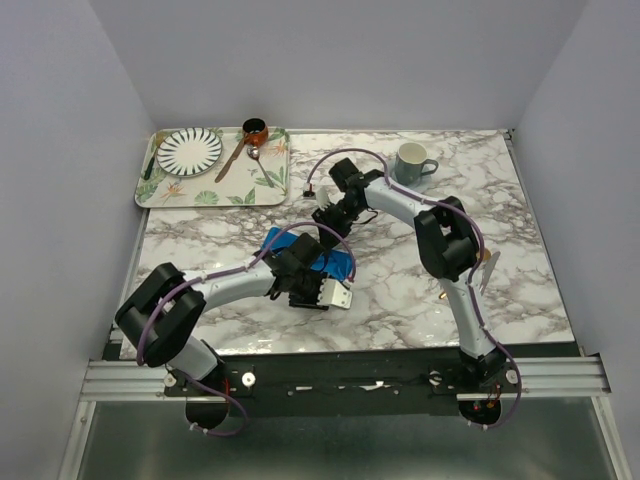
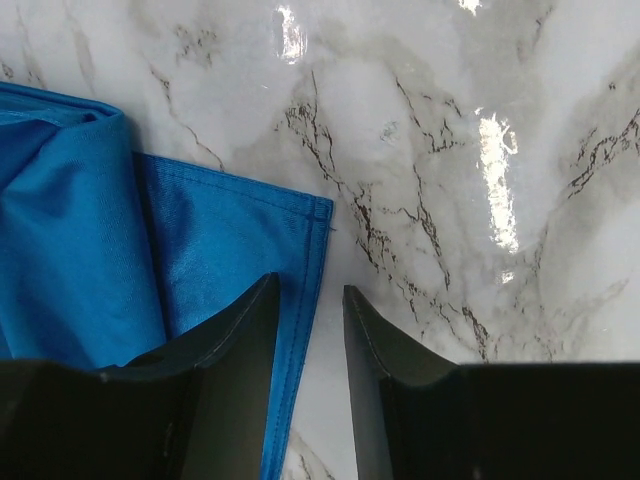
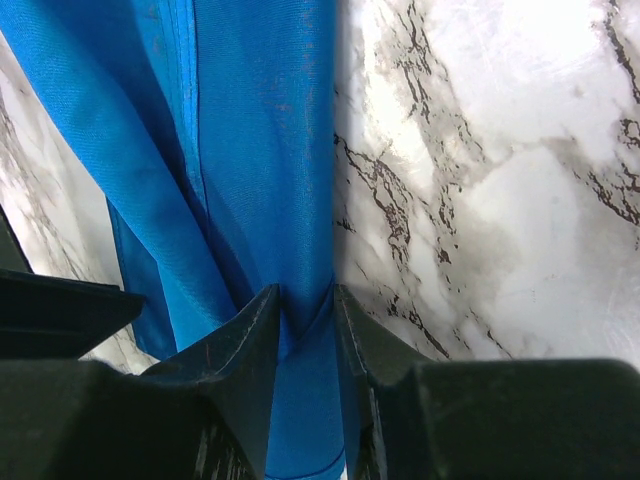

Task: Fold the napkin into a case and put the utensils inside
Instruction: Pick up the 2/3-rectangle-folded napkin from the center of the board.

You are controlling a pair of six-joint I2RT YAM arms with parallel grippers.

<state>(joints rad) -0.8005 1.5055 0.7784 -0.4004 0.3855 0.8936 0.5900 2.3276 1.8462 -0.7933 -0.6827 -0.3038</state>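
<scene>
Napkin (image 1: 338, 264) bunched at the middle of the table (image 1: 520, 220), not yet a case. Pinched along one fold by the right gripper (image 3: 305, 305), pressed onto the cloth, probably to carry that layer over. Left gripper (image 2: 308, 300) low at the hemmed corner, narrowly parted with the napkin's hem seen between, likely to pin or take the edge. Cloth largely masked from above by both wrists. Utensils (image 1: 487, 272) perhaps the metal slivers beside the right arm, too covered to tell.

Your left arm (image 1: 228, 285) and right arm (image 1: 402, 205) have pale silver links, bulky black joints and looping purple cables (image 1: 345, 152). Left pincer (image 2: 310, 295) and right pincer (image 3: 305, 295) end in dark wedge fingers (image 2: 235, 350).
</scene>
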